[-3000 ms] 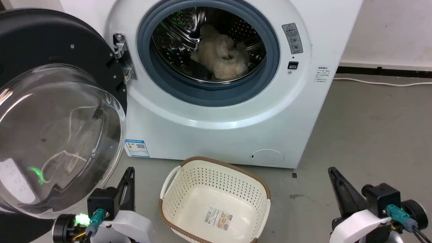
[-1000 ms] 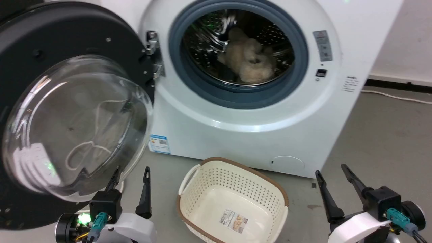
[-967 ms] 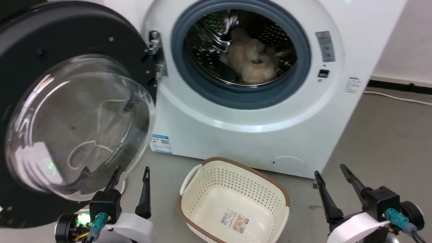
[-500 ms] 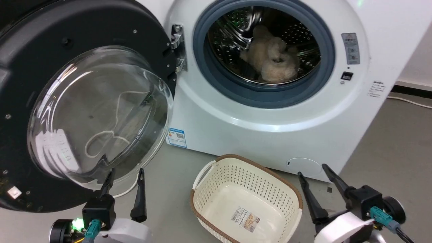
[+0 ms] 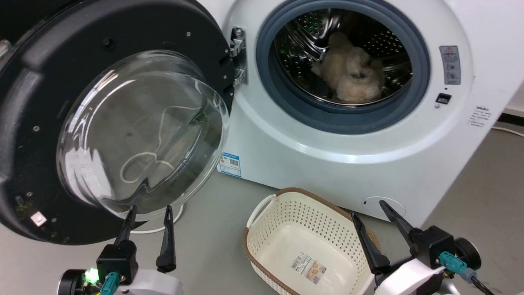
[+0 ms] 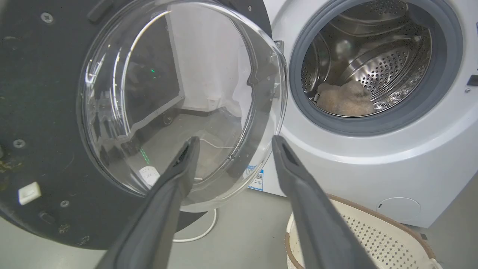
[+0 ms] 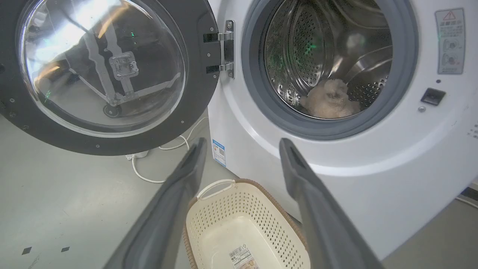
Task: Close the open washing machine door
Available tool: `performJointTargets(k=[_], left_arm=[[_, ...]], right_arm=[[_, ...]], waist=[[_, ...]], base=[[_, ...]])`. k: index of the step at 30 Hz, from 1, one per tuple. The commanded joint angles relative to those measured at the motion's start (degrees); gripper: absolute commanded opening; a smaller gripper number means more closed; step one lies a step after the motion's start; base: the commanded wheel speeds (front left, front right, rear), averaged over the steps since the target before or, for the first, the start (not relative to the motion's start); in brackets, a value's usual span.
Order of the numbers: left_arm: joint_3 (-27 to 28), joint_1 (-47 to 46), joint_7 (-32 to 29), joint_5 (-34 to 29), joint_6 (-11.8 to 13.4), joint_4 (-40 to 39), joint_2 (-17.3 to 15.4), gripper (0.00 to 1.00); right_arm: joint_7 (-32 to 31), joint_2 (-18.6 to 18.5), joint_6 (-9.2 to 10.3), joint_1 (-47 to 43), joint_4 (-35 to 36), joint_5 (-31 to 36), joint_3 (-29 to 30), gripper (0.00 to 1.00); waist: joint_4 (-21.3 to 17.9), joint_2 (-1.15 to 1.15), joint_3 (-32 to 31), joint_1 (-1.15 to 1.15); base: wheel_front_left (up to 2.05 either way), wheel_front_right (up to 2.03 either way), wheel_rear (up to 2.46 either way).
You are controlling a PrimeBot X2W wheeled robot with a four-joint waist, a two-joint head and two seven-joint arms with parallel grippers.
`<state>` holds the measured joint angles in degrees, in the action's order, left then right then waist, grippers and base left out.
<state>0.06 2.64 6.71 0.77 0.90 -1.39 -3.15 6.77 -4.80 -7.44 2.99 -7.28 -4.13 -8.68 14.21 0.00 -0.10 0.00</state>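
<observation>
The washing machine door (image 5: 45, 82) is a big black disc with a bulging clear glass bowl (image 5: 143, 131); it stands swung wide open at the left, held by a metal hinge (image 5: 237, 55). The door (image 6: 41, 112) looms close in the left wrist view, and the door (image 7: 198, 56) sits at the upper left of the right wrist view. My left gripper (image 5: 149, 209) is open just below the glass bowl, apart from it. My right gripper (image 5: 368, 207) is open at the lower right, over the basket's edge. Both hold nothing.
The white washing machine (image 5: 327, 164) has its steel drum (image 5: 348, 49) exposed, with a beige fluffy item (image 5: 352, 73) inside. A cream perforated basket (image 5: 286, 221) sits on the grey floor before the machine. A white cable (image 7: 149, 175) lies under the door.
The head camera has turned left, shifting the whole scene rightward. Three seconds ago both grippers were shut; now both stand open. The door's angle looks unchanged.
</observation>
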Motion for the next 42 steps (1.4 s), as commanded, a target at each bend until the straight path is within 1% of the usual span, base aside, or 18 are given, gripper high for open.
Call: performJointTargets(k=[1, 42], left_arm=[[0.0, 0.8, 0.6, 0.4, 0.1, -0.2, -0.2, 1.0], [0.9, 2.0, 5.5, 1.0, -0.1, 0.6, -0.4, 1.0]], right_arm=[[0.5, -0.4, -0.02, 0.8, -0.4, -0.5, -0.3, 1.0], [5.4, -0.5, -0.04, 1.5, -4.1, -2.4, -4.2, 1.0]], waist=[[0.4, 0.0, 0.0, 0.0], [10.4, 0.0, 0.2, 0.0]], base=[[0.0, 0.0, 0.0], [0.0, 0.0, 0.0]])
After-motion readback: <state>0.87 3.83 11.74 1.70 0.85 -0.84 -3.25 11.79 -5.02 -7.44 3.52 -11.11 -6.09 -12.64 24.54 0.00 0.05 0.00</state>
